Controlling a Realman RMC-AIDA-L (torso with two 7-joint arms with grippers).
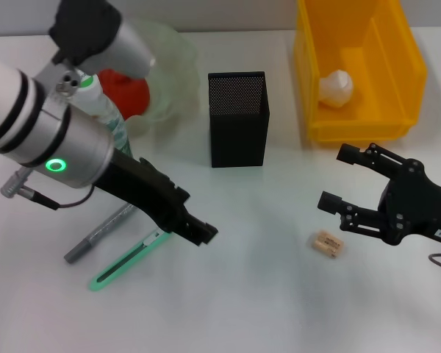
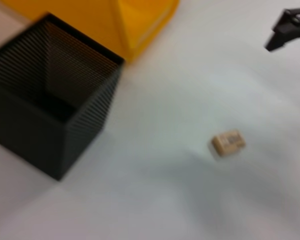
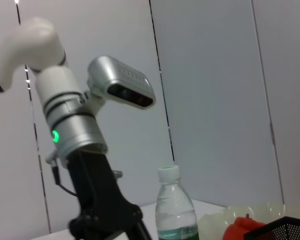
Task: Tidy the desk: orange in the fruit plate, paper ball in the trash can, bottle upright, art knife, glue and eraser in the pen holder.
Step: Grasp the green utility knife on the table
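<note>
White desk (image 1: pixel 264 294) carries all. Yellow trash can (image 1: pixel 397 110) at far right holds paper ball (image 1: pixel 336 88). Fruit plate (image 1: pixel 173 59) at far left holds orange (image 1: pixel 128 92); bottle (image 1: pixel 103 107) upright beside it. Black mesh pen holder (image 1: pixel 238 121) at centre. Left tool (image 1: pixel 202 234) over green art knife (image 1: pixel 128 259), grey glue (image 1: pixel 95 237) alongside; its jaws: open. Right tool (image 1: pixel 342 180) spread wide, well above desk.

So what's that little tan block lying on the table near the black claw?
That is the eraser, a small tan rectangular block with what looks like a printed label or sleeve around it; the print is too small to read. It lies flat on the white table, touching nothing. The open right gripper hovers well above the table, apart from it. The black mesh pen holder stands farther off.
</note>
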